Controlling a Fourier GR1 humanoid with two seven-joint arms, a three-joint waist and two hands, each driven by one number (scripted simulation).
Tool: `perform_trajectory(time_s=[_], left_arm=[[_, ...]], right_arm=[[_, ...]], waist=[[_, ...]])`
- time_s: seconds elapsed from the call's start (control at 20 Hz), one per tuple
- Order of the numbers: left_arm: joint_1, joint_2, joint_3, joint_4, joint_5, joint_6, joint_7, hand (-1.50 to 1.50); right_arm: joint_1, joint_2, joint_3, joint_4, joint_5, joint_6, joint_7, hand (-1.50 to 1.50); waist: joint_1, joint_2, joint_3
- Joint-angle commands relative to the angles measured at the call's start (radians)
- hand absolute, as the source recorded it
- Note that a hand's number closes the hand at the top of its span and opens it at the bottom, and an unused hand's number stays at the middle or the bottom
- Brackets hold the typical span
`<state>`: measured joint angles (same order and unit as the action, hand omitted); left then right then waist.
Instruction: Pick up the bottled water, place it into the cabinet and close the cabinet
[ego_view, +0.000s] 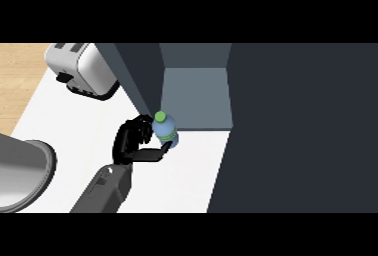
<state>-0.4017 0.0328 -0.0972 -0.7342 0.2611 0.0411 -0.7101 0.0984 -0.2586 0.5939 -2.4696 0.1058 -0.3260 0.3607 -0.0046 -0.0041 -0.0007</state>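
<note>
The bottled water (165, 129) is a pale blue bottle with a green cap, standing roughly upright on the white counter (184, 175), right at the front edge of the open cabinet (196, 97). My left hand (135, 141) is at its left side, fingers curled round behind it and the thumb reaching under its base, but it is still open around the bottle. The cabinet's grey-blue inner floor shows just beyond the bottle. A dark panel (140, 75) stands at the opening's left and a large dark panel (303, 125) fills the right. My right hand is out of view.
A silver toaster (81, 67) stands at the back left of the counter. A big grey round vessel (22, 172) sits at the left edge. Wooden floor (18, 70) shows beyond the counter's left side.
</note>
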Motion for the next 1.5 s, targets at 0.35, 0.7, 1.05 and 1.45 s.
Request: perform_trajectory(time_s=[0.35, 0.7, 1.05, 1.45], left_arm=[[-0.143, -0.03, -0.169, -0.188, 0.071, 0.208, 0.185, 1.5], [-0.189, -0.029, -0.181, -0.176, 0.069, 0.329, 0.267, 1.5], [-0.231, -0.028, -0.175, -0.161, 0.096, 0.397, 0.338, 1.5], [-0.265, -0.004, -0.157, -0.11, 0.05, 0.541, 0.335, 1.5]], right_arm=[[0.004, -0.029, -0.024, -0.065, 0.006, 0.001, 0.003, -1.5], [0.02, -0.027, -0.007, -0.06, -0.014, -0.007, -0.008, -1.5], [0.044, -0.036, 0.003, -0.008, -0.038, 0.006, -0.075, -1.5], [0.07, -0.066, 0.016, -0.057, -0.047, 0.023, -0.075, -1.5]], waist=[[-0.033, -0.004, 0.001], [-0.055, 0.001, 0.0], [-0.067, 0.007, 0.001], [-0.088, 0.01, 0.0]])
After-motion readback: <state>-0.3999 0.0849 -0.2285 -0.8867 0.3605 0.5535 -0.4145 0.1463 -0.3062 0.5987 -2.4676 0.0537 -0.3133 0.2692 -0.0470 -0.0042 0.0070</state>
